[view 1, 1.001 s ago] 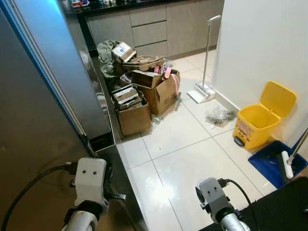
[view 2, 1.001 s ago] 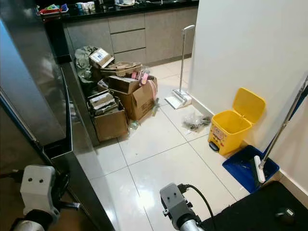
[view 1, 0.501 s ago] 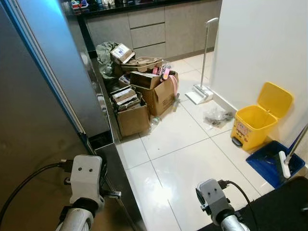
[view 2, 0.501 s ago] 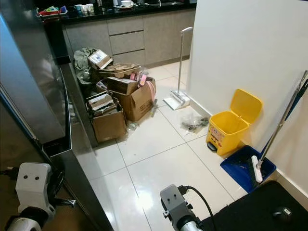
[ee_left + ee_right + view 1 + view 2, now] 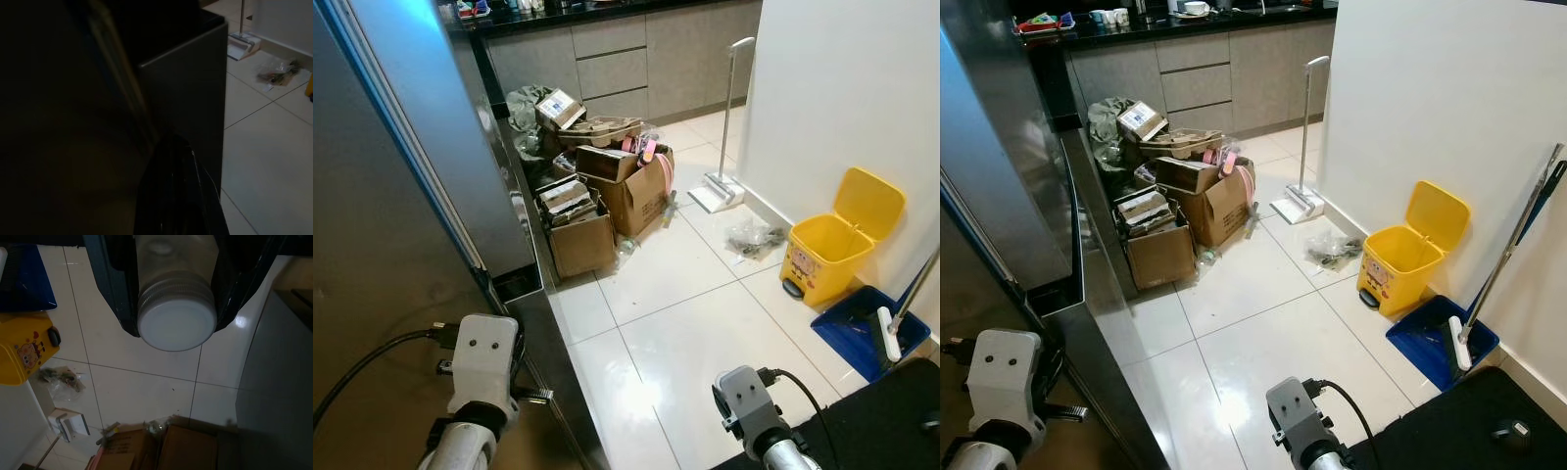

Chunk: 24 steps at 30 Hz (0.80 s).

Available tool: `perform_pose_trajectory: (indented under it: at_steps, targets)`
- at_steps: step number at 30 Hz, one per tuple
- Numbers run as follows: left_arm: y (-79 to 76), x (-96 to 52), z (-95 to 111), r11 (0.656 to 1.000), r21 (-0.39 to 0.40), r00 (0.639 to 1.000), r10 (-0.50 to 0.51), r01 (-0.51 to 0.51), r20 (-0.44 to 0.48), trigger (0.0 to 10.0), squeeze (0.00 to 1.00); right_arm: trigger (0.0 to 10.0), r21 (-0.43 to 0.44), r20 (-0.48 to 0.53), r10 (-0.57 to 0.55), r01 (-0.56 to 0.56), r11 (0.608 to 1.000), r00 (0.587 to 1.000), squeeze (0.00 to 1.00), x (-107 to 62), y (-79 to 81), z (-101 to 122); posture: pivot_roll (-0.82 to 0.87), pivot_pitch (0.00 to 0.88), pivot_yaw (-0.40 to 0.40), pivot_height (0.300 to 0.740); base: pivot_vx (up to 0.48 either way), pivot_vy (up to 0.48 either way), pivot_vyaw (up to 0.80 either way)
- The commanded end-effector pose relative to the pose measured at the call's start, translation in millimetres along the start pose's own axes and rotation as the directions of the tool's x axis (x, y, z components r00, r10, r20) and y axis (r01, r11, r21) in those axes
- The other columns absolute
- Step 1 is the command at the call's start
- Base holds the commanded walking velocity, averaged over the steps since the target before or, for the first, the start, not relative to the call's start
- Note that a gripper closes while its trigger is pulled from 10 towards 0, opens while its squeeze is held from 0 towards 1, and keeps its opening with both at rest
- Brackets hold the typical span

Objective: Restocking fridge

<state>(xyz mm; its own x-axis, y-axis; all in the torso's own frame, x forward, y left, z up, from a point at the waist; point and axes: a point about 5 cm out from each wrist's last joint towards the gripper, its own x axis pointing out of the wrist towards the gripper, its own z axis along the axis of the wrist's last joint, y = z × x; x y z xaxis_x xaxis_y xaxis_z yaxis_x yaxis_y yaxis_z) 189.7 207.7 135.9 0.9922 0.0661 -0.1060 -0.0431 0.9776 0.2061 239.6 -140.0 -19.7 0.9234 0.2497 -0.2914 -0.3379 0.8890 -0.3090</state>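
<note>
Your right fingers (image 5: 122,293) grasp a white-capped bottle (image 5: 177,308), cap forward; the fridge (image 5: 382,225) lies leftward, nearer your left arm (image 5: 480,377), whose grip I cannot tell.

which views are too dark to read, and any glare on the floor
Left wrist view: mostly in shadow, the left gripper a dim shape by the fridge; only the tiled floor is lit. Right wrist view: dim at the edges, but the white-capped bottle reads clearly. Eye views: evenly lit and sharp, with soft glare on the tiles.
</note>
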Motion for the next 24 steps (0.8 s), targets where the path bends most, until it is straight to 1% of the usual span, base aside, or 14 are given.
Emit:
perform_pose_trajectory:
  at_steps: [1,6,8,9,11,12,14,15,17,18,19,20,21,24]
  targets:
    - [11.4,-0.8,2,0.998,0.047,0.999,0.039,-0.039,0.0,10.0,0.0,10.0,-0.007,0.039,0.007,-0.007,1.0,0.999,0.0,2.2,1.6,7,-0.06,0.054,0.027,0.74,0.0,0.0,0.0]
    - [12.9,4.4,-1,0.99,0.07,0.993,0.12,-0.119,-0.01,9.4,0.0,10.0,-0.005,0.042,0.009,-0.009,1.0,0.999,0.0,2.7,2.7,8,-0.05,0.051,0.031,0.74,0.0,0.0,0.0]
    - [7.7,6.3,-1,0.992,0.055,0.994,0.113,-0.112,-0.011,9.4,0.0,10.0,-0.007,0.043,0.011,-0.01,1.0,0.999,0.0,3.0,3.1,8,-0.05,0.051,0.031,0.74,0.0,0.0,0.0]
    - [-4.0,8.8,2,0.996,0.012,0.996,0.086,-0.086,-0.006,9.3,0.0,10.0,-0.006,0.045,0.012,-0.012,1.0,0.999,0.0,3.4,3.9,9,-0.06,0.049,0.03,0.74,0.0,0.0,0.0]
    - [-8.8,9.3,2,0.997,-0.005,0.997,0.075,-0.075,-0.008,9.3,0.0,10.0,-0.006,0.046,0.012,-0.012,1.0,0.999,0.0,3.6,3.9,9,-0.06,0.049,0.03,0.74,0.0,0.0,0.0]
    - [-12.5,9.1,2,0.998,-0.02,0.998,0.066,-0.066,-0.011,5.5,0.0,10.0,-0.006,0.047,0.011,-0.011,1.0,0.999,0.0,3.6,3.5,9,-0.06,0.048,0.031,0.74,0.0,0.0,0.0]
    - [-14.5,8.9,2,0.998,-0.029,0.998,0.061,-0.061,-0.013,5.5,0.0,10.0,-0.007,0.047,0.011,-0.01,1.0,0.999,0.0,3.5,3.2,9,-0.06,0.048,0.031,0.74,0.0,0.0,0.0]
    - [-17.1,7.8,2,0.998,-0.042,0.998,0.053,-0.054,-0.021,3.5,0.0,10.0,-0.008,0.045,0.008,-0.007,1.0,0.999,0.0,2.8,1.9,8,-0.07,0.049,0.031,0.74,0.0,0.0,0.0]
    - [-17.3,7.4,2,0.998,-0.041,0.998,0.052,-0.053,-0.023,3.5,0.0,10.0,-0.008,0.044,0.007,-0.007,1.0,0.999,0.0,2.4,1.6,8,-0.07,0.049,0.031,0.74,0.0,0.0,0.0]
    - [-17.3,7.3,1,0.998,-0.04,0.998,0.049,-0.051,-0.026,5.4,0.0,10.0,-0.009,0.043,0.007,-0.006,1.0,0.999,0.0,2.0,1.5,7,-0.06,0.051,0.033,0.74,0.0,0.0,0.0]
    - [-17.1,7.2,1,0.998,-0.04,0.998,0.048,-0.049,-0.027,5.4,0.0,10.0,-0.009,0.042,0.007,-0.006,1.0,0.999,0.0,1.8,1.5,7,-0.06,0.051,0.033,0.74,0.0,0.0,0.0]
    - [-16.6,7.4,1,0.998,-0.033,0.998,0.049,-0.049,-0.027,10.0,0.89,10.0,-0.009,0.041,0.007,-0.006,1.0,0.999,0.0,1.7,1.6,7,-0.06,0.051,0.033,0.74,0.0,0.0,0.0]
    - [-16.3,7.7,1,0.998,-0.027,0.998,0.05,-0.051,-0.028,10.0,1.0,10.0,-0.009,0.04,0.006,-0.006,1.0,0.999,0.0,1.6,1.8,7,-0.06,0.052,0.035,0.74,0.0,0.0,0.0]
    - [-16.6,8.4,1,0.999,-0.03,0.999,0.043,-0.044,-0.026,10.0,1.0,10.0,-0.007,0.04,0.006,-0.006,1.0,0.999,0.0,1.7,2.4,7,-0.06,0.052,0.036,0.74,0.0,0.0,0.0]
